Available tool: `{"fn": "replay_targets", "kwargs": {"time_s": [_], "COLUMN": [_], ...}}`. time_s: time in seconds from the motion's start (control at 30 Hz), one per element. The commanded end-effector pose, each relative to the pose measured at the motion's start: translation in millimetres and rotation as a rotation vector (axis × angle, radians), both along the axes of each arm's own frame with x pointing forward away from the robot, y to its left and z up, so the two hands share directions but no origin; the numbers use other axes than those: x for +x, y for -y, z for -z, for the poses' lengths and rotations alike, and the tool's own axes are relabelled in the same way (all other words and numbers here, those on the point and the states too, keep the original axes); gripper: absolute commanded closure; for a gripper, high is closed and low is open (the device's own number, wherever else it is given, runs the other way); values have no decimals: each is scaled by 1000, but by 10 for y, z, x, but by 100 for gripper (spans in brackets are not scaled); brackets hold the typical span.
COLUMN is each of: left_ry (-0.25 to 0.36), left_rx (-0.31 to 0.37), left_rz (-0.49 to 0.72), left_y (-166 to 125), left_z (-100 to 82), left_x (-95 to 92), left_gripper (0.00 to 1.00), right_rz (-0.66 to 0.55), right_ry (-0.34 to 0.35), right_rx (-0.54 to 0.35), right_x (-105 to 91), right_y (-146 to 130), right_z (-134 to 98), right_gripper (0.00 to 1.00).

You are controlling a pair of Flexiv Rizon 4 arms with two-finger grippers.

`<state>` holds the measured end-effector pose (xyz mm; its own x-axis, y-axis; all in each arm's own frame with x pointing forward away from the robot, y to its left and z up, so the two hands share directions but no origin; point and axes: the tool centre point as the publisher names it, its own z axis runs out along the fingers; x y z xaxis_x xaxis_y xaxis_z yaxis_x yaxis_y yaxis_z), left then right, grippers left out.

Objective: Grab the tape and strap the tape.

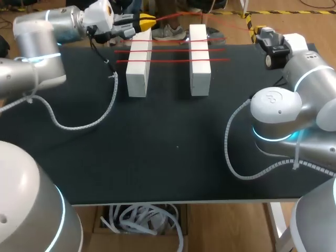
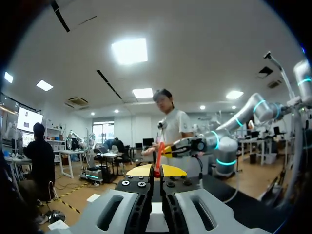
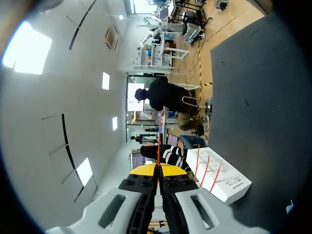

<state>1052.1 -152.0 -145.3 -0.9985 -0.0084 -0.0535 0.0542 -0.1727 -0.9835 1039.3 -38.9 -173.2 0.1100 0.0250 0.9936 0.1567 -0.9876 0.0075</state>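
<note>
Because the tape is a thin red ribbon with no visible stiffness, I judge it light and limp. It will keep a line only under tension and sag once either end goes slack. It would likely slide out of a loose pinch or stretch under a hard pull, and I cannot tell whether it is sticky. The sensible places to hold it are near its 2 ends, flat between the pads, and that is how it sits. The left gripper has its yellow tips closed on one end, with the red edge showing between them in the left wrist view. The right gripper is pinched on the other end, and in the right wrist view the fine line runs straight out ahead of its tips. The held length hangs above the far edge of the table, and its long axis runs side to side from one gripper to the other. That is roughly parallel to the 3 strands lying across the 2 white blocks, and square to the blocks' own near-to-far length. Lowering it onto the blocks calls for even tension from both ends.
</note>
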Motion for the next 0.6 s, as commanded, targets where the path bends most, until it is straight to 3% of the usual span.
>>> {"fn": "replay_targets", "kwargs": {"time_s": [0.03, 0.43, 0.6], "left_ry": [-2, -38, -6], "left_rx": [357, 583, 642], "left_rz": [-68, -78, -65], "left_y": [52, 92, 128], "left_z": [-108, -35, -40], "left_x": [-124, -132, -131], "left_gripper": [100, 100, 100], "right_rz": [-3, -3, -3], "right_ry": [-3, -3, -3], "right_rx": [-1, -1, -1], "right_x": [-3, -3, -3], "right_y": [14, 14, 14], "right_z": [-7, -7, -7], "right_gripper": [100, 100, 100]}}
